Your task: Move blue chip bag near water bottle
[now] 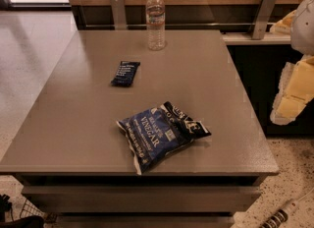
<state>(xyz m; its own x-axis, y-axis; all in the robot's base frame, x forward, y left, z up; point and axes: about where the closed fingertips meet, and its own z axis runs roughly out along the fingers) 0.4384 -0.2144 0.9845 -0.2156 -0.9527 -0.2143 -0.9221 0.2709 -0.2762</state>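
The blue chip bag [159, 133] lies flat near the front edge of the grey table [73, 124], its black end pointing right. The water bottle [156, 20] stands upright at the table's far edge, near the middle, well beyond the bag. My gripper [290, 99], white and yellowish, hangs off the table's right side at the frame's right edge, clear of both things and holding nothing that I can see.
A small flat dark-navy wrapped bar [125, 73] lies between the bag and the bottle, left of centre. A wooden wall panel with metal brackets [117, 10] runs behind the table. A power strip [282, 214] lies on the floor at the bottom right.
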